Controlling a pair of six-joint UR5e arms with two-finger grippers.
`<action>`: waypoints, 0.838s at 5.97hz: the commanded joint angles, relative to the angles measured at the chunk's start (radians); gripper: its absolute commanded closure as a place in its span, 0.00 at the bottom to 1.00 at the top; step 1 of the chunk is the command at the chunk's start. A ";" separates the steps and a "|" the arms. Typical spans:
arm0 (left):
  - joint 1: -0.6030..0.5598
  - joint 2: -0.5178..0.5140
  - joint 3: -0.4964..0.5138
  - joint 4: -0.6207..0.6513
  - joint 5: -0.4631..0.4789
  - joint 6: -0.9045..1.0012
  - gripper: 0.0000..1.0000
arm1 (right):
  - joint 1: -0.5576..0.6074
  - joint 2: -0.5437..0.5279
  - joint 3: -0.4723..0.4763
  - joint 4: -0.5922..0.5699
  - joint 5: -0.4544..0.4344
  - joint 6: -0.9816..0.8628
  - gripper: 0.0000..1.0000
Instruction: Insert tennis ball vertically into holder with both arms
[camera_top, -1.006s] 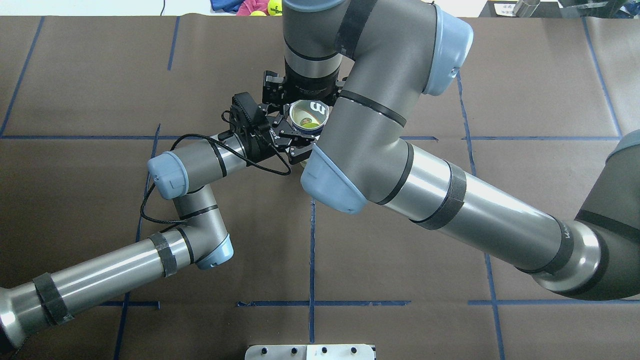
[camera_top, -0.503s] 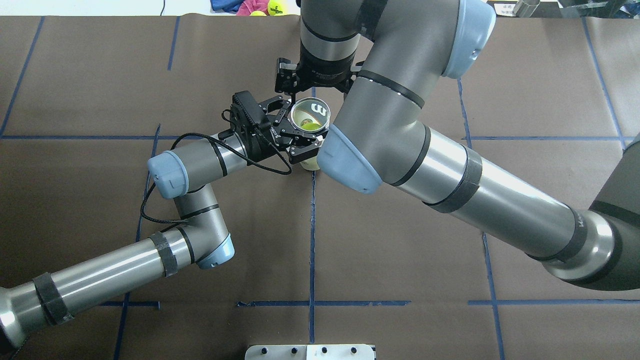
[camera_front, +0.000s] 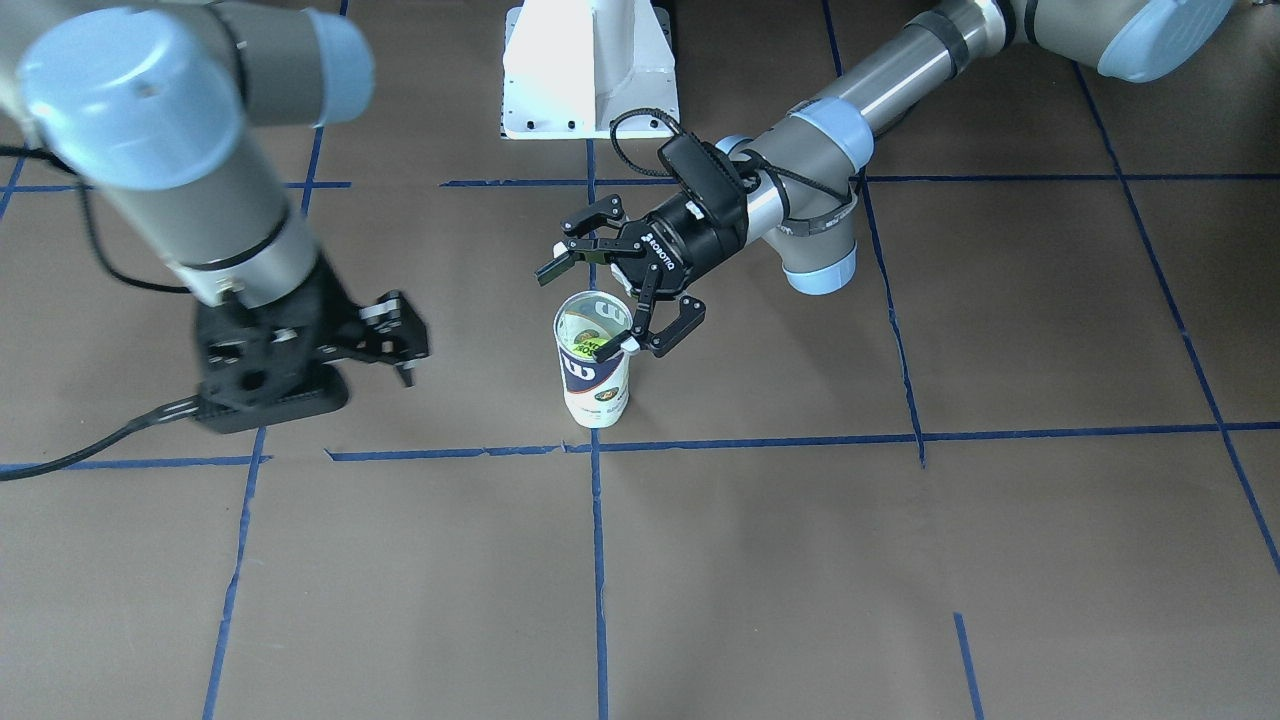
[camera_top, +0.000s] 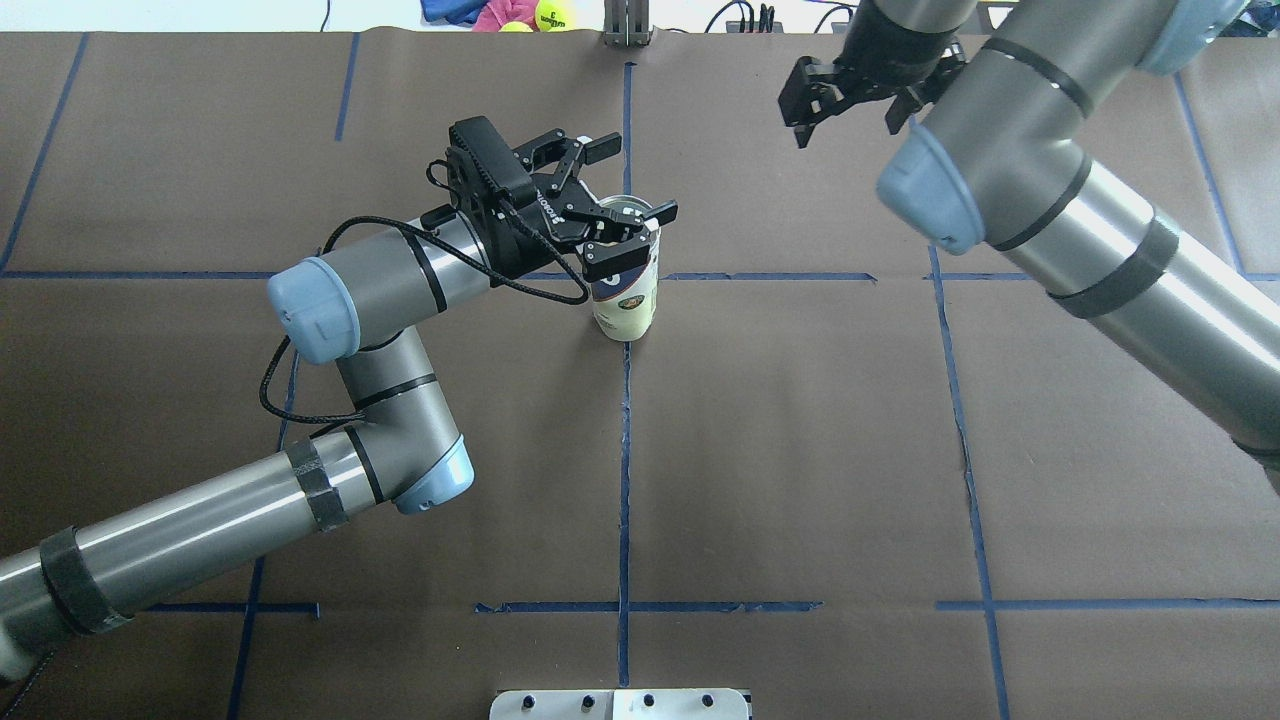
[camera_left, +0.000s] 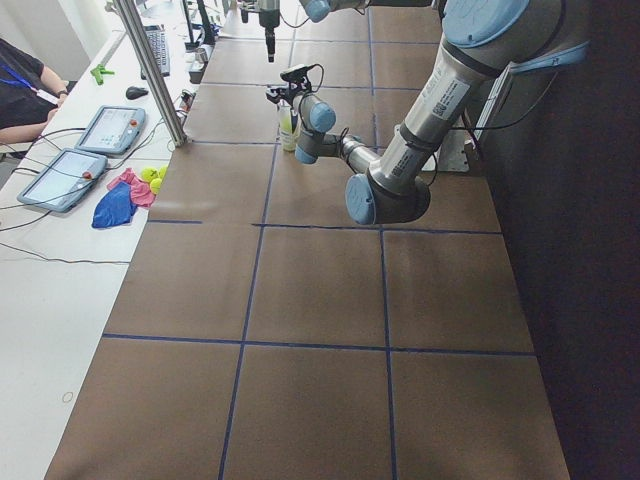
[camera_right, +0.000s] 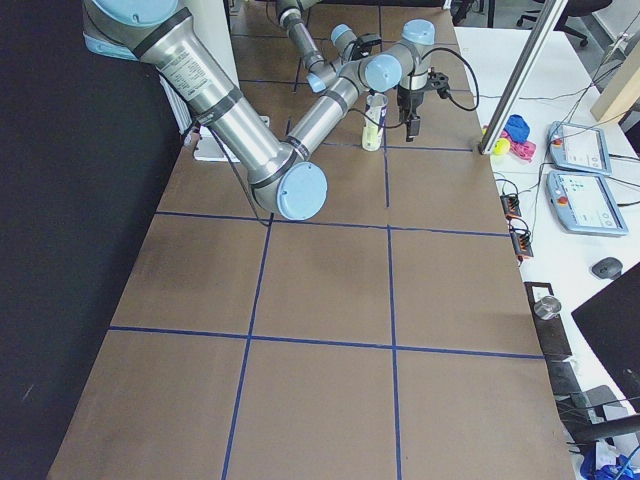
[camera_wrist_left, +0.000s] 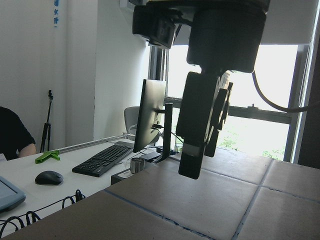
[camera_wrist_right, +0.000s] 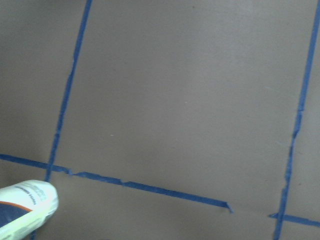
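Note:
The holder stands upright on the brown table at a blue tape crossing. It also shows in the overhead view. The tennis ball sits inside it, seen through the open top. My left gripper is open. Its fingers hover above the can's top rim without closing on it, and in the overhead view the left gripper covers most of the opening. My right gripper is open and empty. It hangs well off to the right of the can, toward the far edge. The front view also shows the right gripper.
The white pedestal stands at the robot's side. A metal post, coloured cloths and spare yellow balls sit at the far edge. A side table with tablets and an operator lies beyond.
My right arm has moved away from the can and swung right toward the far edge. My left gripper has opened, let go of the can and shifted slightly up and back.

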 joint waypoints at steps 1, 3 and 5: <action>-0.069 0.050 -0.055 0.149 -0.007 0.003 0.00 | 0.160 -0.154 0.000 0.028 0.089 -0.299 0.01; -0.270 0.104 -0.159 0.399 -0.325 0.004 0.00 | 0.297 -0.291 -0.006 0.028 0.127 -0.580 0.01; -0.435 0.174 -0.171 0.545 -0.500 0.200 0.00 | 0.432 -0.433 -0.006 0.028 0.178 -0.824 0.01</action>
